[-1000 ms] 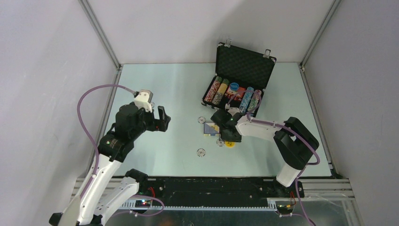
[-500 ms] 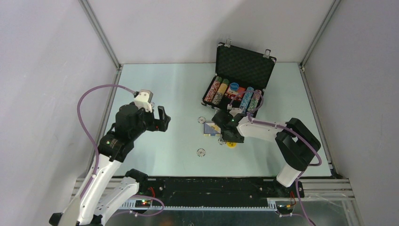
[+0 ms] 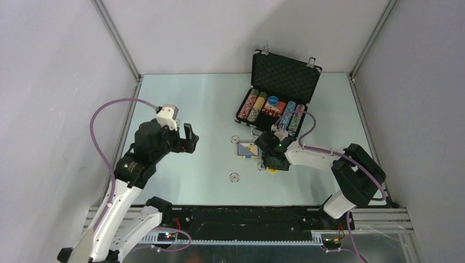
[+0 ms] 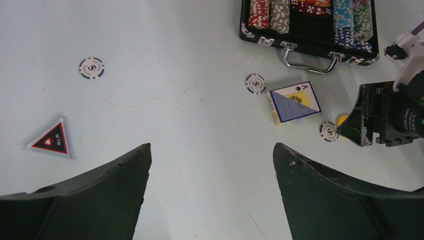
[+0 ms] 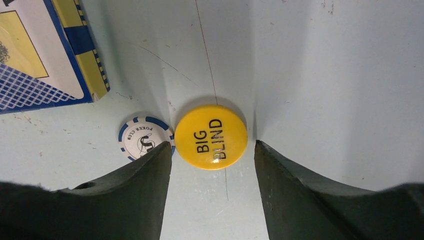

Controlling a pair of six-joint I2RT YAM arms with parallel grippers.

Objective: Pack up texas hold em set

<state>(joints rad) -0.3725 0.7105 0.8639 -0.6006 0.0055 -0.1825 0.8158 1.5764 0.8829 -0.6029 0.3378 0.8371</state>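
The black briefcase (image 3: 285, 74) stands open at the back right, with rows of chips and a blue disc (image 3: 273, 101) inside. In front of it lie the card deck (image 3: 247, 149) (image 5: 40, 55), a yellow "BIG BLIND" disc (image 5: 214, 136) and a white-and-blue chip (image 5: 145, 140). My right gripper (image 5: 212, 145) (image 3: 273, 160) hovers low and open, its fingertips on either side of the yellow disc, which rests on the table. My left gripper (image 4: 212, 146) (image 3: 189, 139) hangs wide open and empty above the table's left half. A dark triangular "ALL IN" piece (image 4: 52, 140) lies below it.
Three more loose chips (image 4: 91, 67) (image 4: 255, 83) lie on the pale table (image 3: 192, 104). The case's silver handle (image 4: 307, 57) faces the deck. Metal frame posts and grey walls close in the table at the back and sides.
My right gripper has shifted a little right and toward the near edge, settling over the yellow disc with its jaws slightly wider. The left arm has not moved.
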